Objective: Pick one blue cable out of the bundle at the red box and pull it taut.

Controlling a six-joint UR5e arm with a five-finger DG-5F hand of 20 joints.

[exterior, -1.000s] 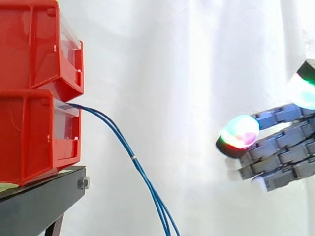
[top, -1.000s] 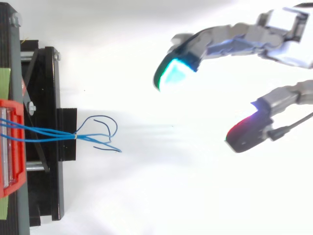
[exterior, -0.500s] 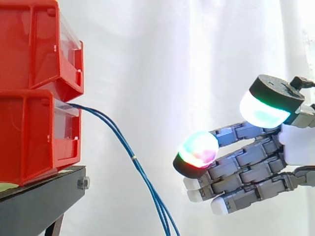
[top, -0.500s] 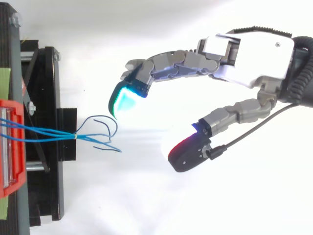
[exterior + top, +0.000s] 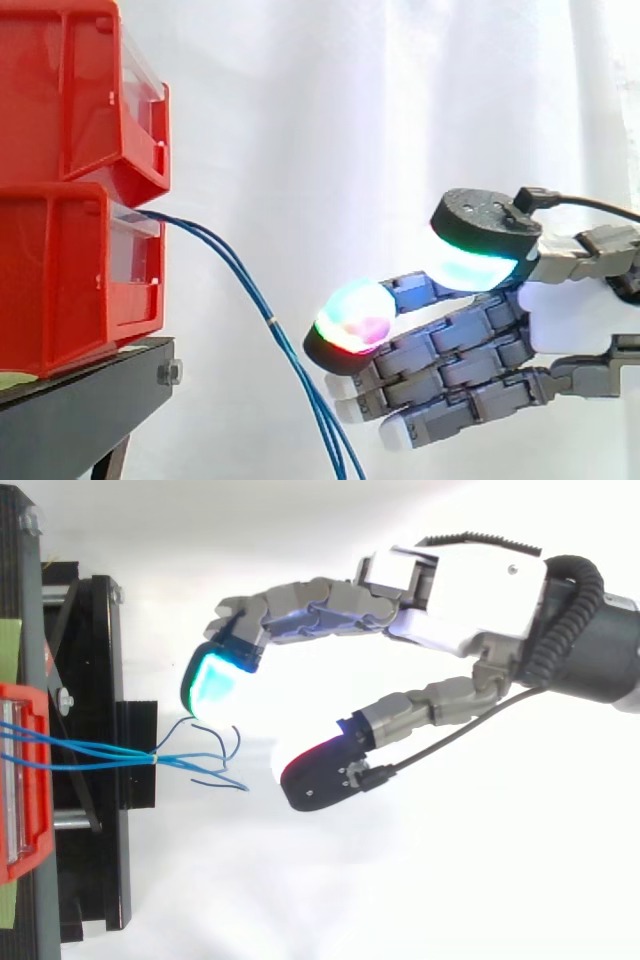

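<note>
A bundle of thin blue cables (image 5: 262, 310) leaves the lower red box (image 5: 80, 275) and sags down to the right; in the top view its loose ends (image 5: 205, 755) fan out past a small tie. My hand (image 5: 455, 595) reaches in from the right with its fingers stretched out and the thumb apart from them, open and holding nothing. The glowing fingertips (image 5: 350, 320) hang just right of the cables, close to them but apart. In the top view the green pad (image 5: 212, 685) sits right above the cable ends and the thumb's red pad (image 5: 315, 778) lies to their right.
A second red box (image 5: 85, 95) is stacked on the lower one, both on a black stand (image 5: 85, 405). A white curtain (image 5: 400, 120) hangs behind.
The hand has come in from the right towards the cables, from the view's edge to just beside their loose ends. Its fingers stay spread. The cables have not moved.
</note>
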